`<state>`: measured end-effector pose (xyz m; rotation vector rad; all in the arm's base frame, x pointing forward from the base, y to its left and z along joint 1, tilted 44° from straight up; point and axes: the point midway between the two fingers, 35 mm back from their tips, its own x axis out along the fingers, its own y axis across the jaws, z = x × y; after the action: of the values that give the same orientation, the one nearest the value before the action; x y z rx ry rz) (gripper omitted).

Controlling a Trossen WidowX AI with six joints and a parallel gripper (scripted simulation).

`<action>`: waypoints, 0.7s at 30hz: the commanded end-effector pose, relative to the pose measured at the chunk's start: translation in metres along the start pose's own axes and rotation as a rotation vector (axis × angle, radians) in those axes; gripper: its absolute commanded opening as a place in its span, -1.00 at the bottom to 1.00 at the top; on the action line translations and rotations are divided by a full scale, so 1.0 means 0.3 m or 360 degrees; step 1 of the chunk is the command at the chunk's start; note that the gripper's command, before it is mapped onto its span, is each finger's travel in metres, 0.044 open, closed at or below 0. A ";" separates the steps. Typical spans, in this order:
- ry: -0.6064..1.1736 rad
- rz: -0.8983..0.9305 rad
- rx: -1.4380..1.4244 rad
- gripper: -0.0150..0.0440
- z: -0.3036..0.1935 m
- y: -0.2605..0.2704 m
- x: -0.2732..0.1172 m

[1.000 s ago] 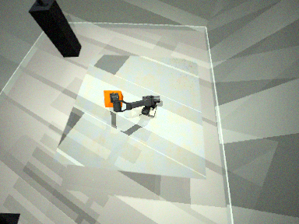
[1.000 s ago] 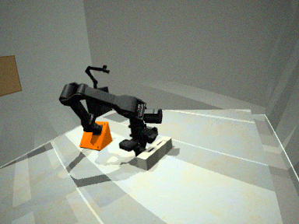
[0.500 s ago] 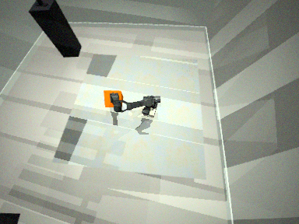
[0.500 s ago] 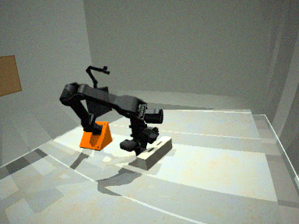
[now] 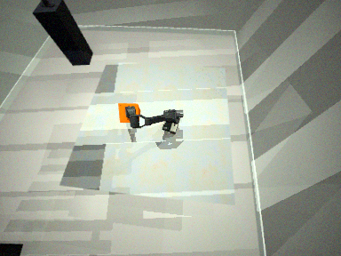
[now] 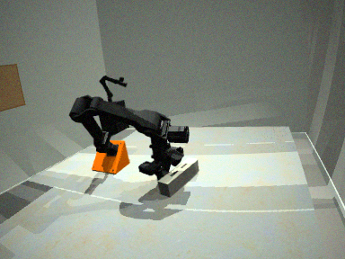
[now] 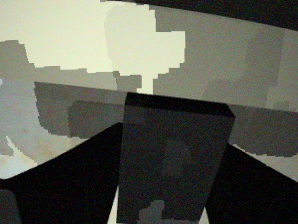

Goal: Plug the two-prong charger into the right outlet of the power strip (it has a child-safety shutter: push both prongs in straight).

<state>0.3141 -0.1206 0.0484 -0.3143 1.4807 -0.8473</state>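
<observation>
Charger (image 7: pixel 175 160): pinched in the tool (image 5: pixel 170 126) (image 6: pixel 163 172) (image 7: pixel 161 136), one dark finger on either side in the wrist view. Showing there as a dark, boxy body with a narrow, darker top face. Prongs not visible, so can't tell whether seated, partly in or just up against the outlet. In the exterior view, too dark to separate from the tool.

Power strip (image 5: pixel 174 128) (image 6: pixel 181 180) (image 7: pixel 225 65): pale, long and boxy, right at the tool, with dark openings along its upper face in the exterior view. Near end just under the tool, far end reaching away to picture right. In the wrist view, lying directly beyond the charger, its edge passing behind the charger's top. Mostly covered by the arm from above. Exact outlet lined up: can't tell.

Arm (image 5: pixel 155 119) (image 6: pixel 135 118): black, bent up and over from the orange wedge-shaped block (image 5: pixel 122 116) (image 6: pixel 102 164), wrist pointing down toward the strip. Wedge well apart from the strip on the tabletop (image 5: pixel 169 173) (image 6: pixel 252 229) (image 7: pixel 15 110). Broad shadows and bright patches across the surface, one dark shadow close by the strip.
</observation>
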 end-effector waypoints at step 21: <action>-0.0013 -0.0001 0.0007 -0.49 0.038 -0.003 -0.005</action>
<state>0.3159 -0.1212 0.0486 -0.3240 1.5017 -0.8417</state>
